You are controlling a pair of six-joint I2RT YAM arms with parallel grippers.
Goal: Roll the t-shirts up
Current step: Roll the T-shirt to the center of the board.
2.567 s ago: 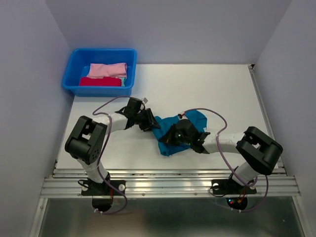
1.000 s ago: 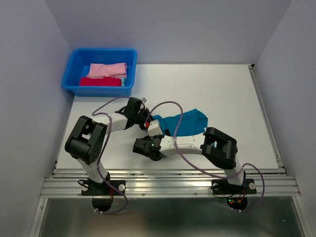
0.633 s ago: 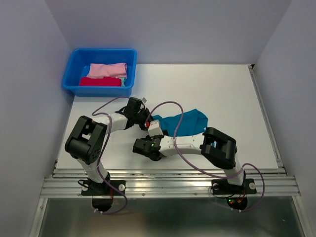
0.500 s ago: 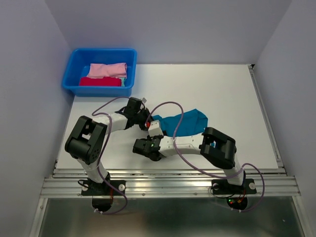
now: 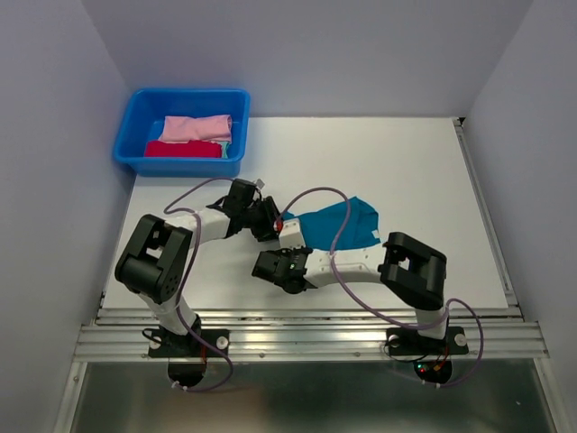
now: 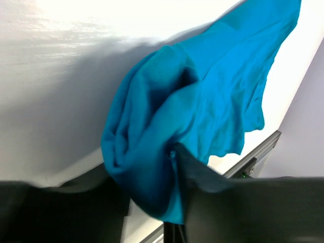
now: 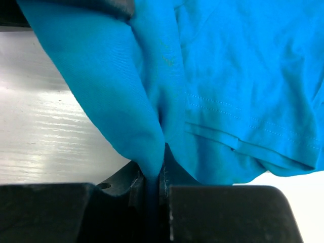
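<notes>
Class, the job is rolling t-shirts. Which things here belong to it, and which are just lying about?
Belong to the job: teal shirt, pink shirt, red shirt, tub.
Just lying about: table.

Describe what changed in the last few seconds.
The right pincer left the middle of the teal t-shirt, swung to its left end and closed on a fold; the cloth went from bunched to stretched out. The left pincer stayed at that end. Blue tub, pink bundle and red bundle unchanged.
</notes>
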